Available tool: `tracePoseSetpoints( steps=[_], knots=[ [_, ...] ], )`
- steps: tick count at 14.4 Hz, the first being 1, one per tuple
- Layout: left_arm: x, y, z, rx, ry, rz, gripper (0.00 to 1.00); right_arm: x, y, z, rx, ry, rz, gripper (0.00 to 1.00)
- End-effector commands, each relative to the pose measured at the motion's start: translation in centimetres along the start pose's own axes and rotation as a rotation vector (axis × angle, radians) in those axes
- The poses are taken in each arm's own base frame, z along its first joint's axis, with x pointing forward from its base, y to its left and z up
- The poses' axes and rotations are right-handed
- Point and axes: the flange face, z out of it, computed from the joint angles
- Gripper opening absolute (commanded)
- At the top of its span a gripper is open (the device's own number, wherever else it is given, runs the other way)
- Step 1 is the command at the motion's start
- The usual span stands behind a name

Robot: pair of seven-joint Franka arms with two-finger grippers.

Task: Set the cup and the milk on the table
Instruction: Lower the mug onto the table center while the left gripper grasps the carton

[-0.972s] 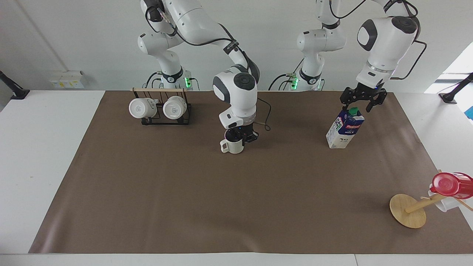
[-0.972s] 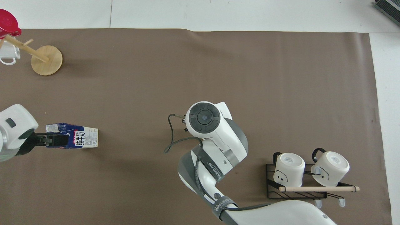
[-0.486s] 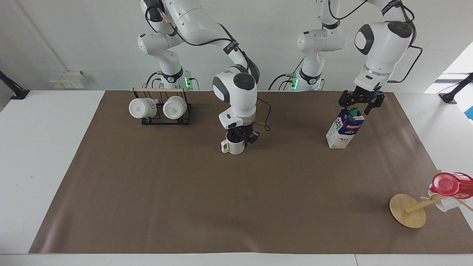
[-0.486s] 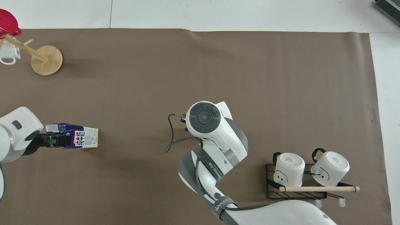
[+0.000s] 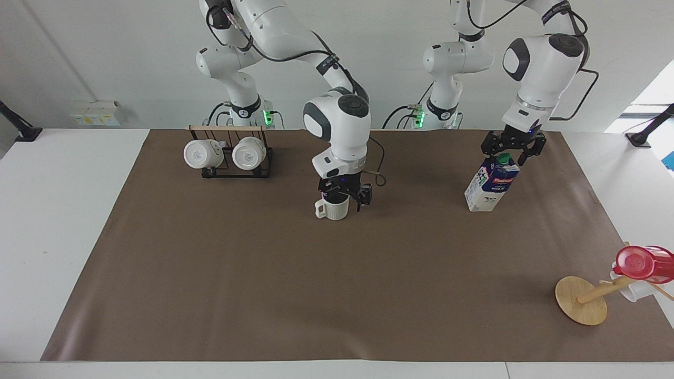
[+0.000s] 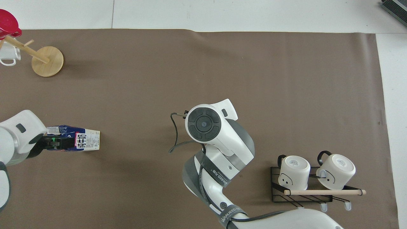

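Observation:
The cream-white cup (image 5: 331, 209) stands upright on the brown mat of the table (image 5: 337, 295), near the middle, handle toward the right arm's end. My right gripper (image 5: 345, 193) is open just above its rim, fingers spread, holding nothing. In the overhead view the right arm's hand hides the cup. The milk (image 5: 491, 184) stands upright on the mat toward the left arm's end; it also shows in the overhead view (image 6: 79, 141). My left gripper (image 5: 509, 149) is open just over the milk's green cap, its fingers to either side; it also shows in the overhead view (image 6: 52, 143).
A black rack (image 5: 229, 155) with two white mugs stands near the right arm's base, also in the overhead view (image 6: 314, 178). A wooden mug tree (image 5: 582, 300) with a red cup (image 5: 640, 263) and a white mug sits at the mat's corner farthest from the robots, at the left arm's end.
My right gripper has opened and lifted a little off the cup, which stays on the mat. My left gripper has come down slightly toward the milk's cap.

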Motion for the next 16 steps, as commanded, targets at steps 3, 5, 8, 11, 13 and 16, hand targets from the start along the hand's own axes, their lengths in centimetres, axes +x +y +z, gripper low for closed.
tracePoseSetpoints(
  steps=[3,5,8,11,13,16],
  knots=[
    [-0.5,0.1,1.5,0.015,0.028,0.017,1.00,4.4,4.5,-7.4,0.023,0.055,0.059,1.00],
    [-0.5,0.1,1.6,0.014,0.027,0.019,1.00,5.6,6.4,-9.0,0.000,0.050,0.044,1.00],
    [-0.6,0.1,1.7,0.014,0.023,0.019,1.00,7.1,8.9,-10.8,-0.022,0.046,0.016,1.00],
    [-0.5,0.2,1.6,0.015,0.026,0.019,1.00,8.8,11.5,-12.6,-0.033,0.050,-0.028,1.00],
    [-0.5,0.2,1.6,0.014,0.025,0.019,1.00,10.0,13.9,-14.2,-0.045,0.046,-0.063,1.00],
    [-0.5,0.2,1.7,0.014,0.022,0.017,1.00,12.3,18.7,-16.8,-0.009,0.000,-0.099,1.00]
  ],
)
